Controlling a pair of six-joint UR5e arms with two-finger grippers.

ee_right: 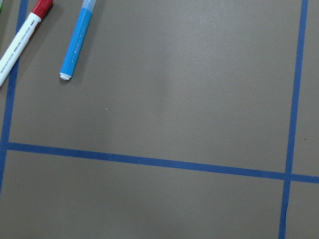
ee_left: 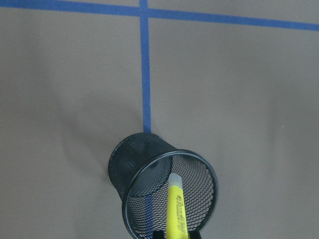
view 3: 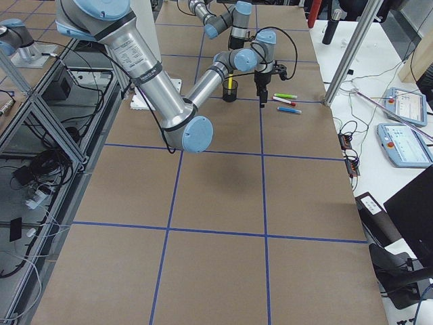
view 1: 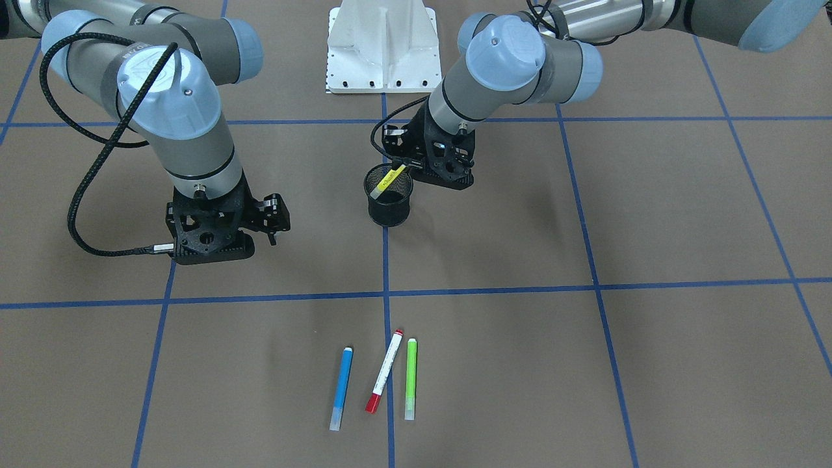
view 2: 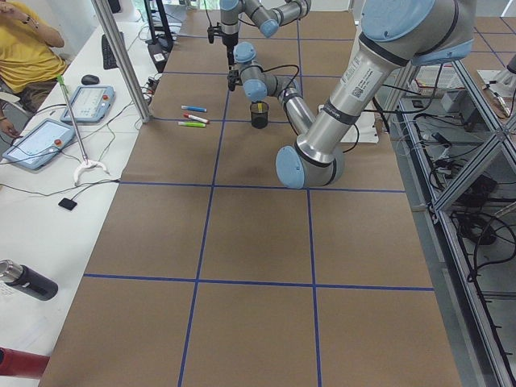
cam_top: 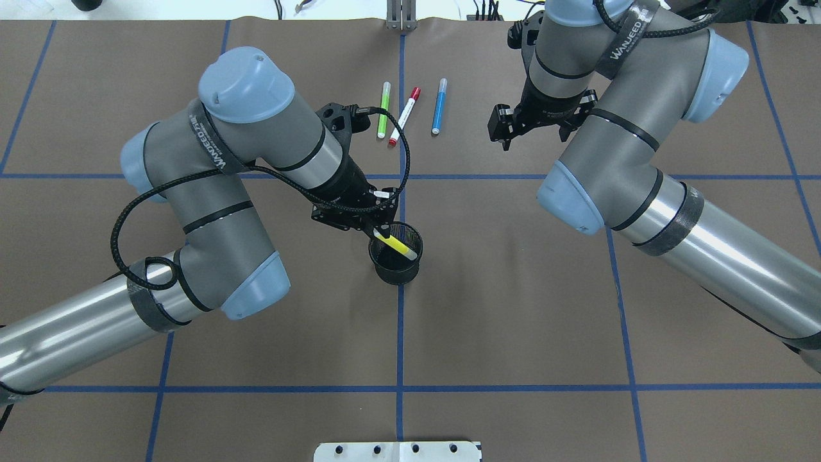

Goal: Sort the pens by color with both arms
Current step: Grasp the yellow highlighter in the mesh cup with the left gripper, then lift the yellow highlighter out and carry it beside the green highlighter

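Observation:
My left gripper [cam_top: 377, 232] is shut on the yellow pen [cam_top: 396, 246] and holds it slanted, with its lower end inside the black mesh cup [cam_top: 396, 271]. The left wrist view shows the yellow pen [ee_left: 177, 209] reaching into the cup [ee_left: 130, 164]. The green pen [cam_top: 383, 109], the white pen with the red cap [cam_top: 405, 115] and the blue pen [cam_top: 439, 106] lie side by side on the far part of the table. My right gripper [cam_top: 505, 136] hovers open and empty to the right of the blue pen [ee_right: 76, 42].
The brown table cover [cam_top: 513, 289] carries a grid of blue tape lines. The white base pedestal [view 1: 383, 49] stands at the robot's side. An operator and tablets [view 2: 40, 137] are at a side table beyond the pens.

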